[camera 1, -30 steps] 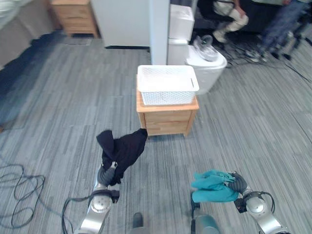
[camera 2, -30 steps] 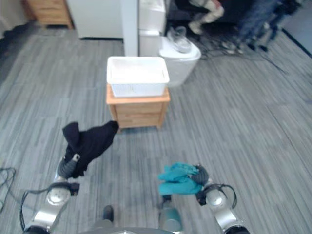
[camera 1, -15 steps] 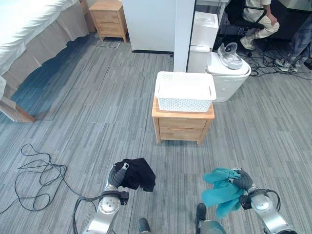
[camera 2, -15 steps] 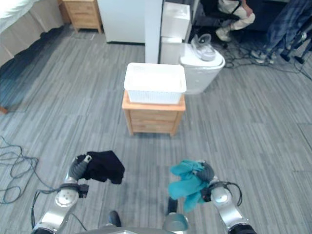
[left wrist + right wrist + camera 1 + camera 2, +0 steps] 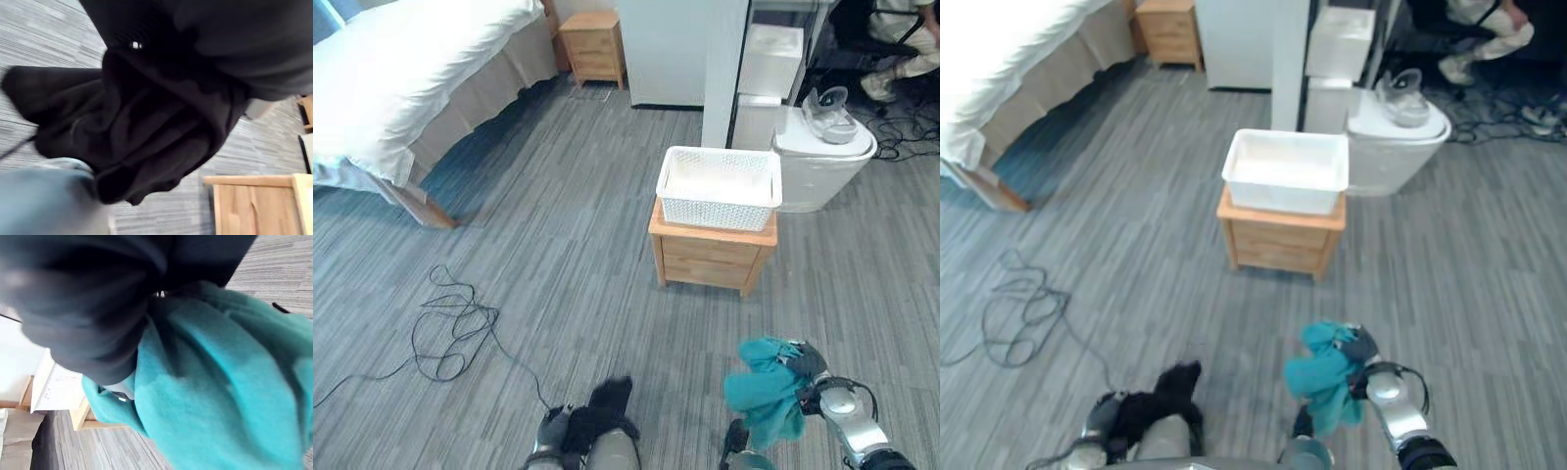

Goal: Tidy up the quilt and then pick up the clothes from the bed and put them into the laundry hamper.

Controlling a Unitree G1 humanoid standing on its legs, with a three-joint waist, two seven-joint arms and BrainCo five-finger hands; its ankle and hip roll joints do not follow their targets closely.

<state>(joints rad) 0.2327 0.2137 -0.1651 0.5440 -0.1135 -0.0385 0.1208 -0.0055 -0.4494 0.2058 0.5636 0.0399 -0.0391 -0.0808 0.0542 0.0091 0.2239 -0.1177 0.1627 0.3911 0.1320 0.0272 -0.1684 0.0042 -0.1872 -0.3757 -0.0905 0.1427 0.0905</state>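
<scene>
A white lattice laundry hamper (image 5: 720, 186) stands on a low wooden cabinet (image 5: 710, 259) ahead of me on the grey floor. My right hand (image 5: 808, 364) is low at the right, shut on a teal garment (image 5: 764, 392) that hangs bunched from it; the same teal garment (image 5: 220, 396) hangs close up in the right wrist view. At the bottom edge, my left hand (image 5: 1102, 419) is shut on a black garment (image 5: 604, 409), which hangs in dark folds (image 5: 146, 122) in the left wrist view. The bed (image 5: 401, 78) with its white quilt lies far left.
A wooden nightstand (image 5: 592, 44) stands beside the bed. Behind the hamper are a white pillar (image 5: 724, 69), a white box (image 5: 769, 59) and a round white bin (image 5: 822, 147). A seated person (image 5: 901, 24) is at the far right corner.
The camera has swung, bringing the bed into view. My left hand with the black garment has dropped to the bottom edge. The teal garment stays held low at the right.
</scene>
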